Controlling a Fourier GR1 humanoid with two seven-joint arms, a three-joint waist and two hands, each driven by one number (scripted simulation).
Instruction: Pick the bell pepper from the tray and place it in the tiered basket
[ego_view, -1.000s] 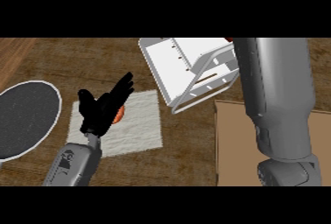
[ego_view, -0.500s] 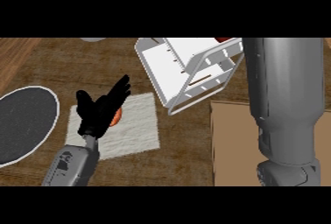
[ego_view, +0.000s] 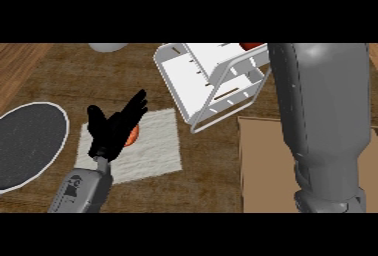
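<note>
**Ana:** Hovering over the white cloth mat in the lower left of the frame, the left hand (ego_view: 112, 131) has its fingers stretched out and pointing up-right, with the thumb spread away. Nothing is clasped in it.

**Ben:** And the bell pepper (ego_view: 132, 135)?

**Ana:** Likely the red thing at the basket's top; the orange-red sliver at the left hand's right edge, down on the mat, is another object. The hand covers most of it, so I can't tell whether fingers touch it.

**Ben:** The tiered basket (ego_view: 214, 80)?

**Ana:** Upper centre, white, tilted in the view, its open shelves facing the mat side. A red something (ego_view: 253, 46) shows at its top edge, too cut off to be sure of.

**Ben:** Right hand?

**Ana:** Only the grey right forearm (ego_view: 325, 120) runs down the right side of the frame, over the brown tray (ego_view: 262, 165); the hand itself is out of view. Perhaps it is at work by the basket's top, where the red thing shows.

**Ben:** Anything else?

**Ana:** A dark round plate (ego_view: 26, 145) at far left, well apart from the tray, and a pale object (ego_view: 109, 47) at the top edge.
</note>
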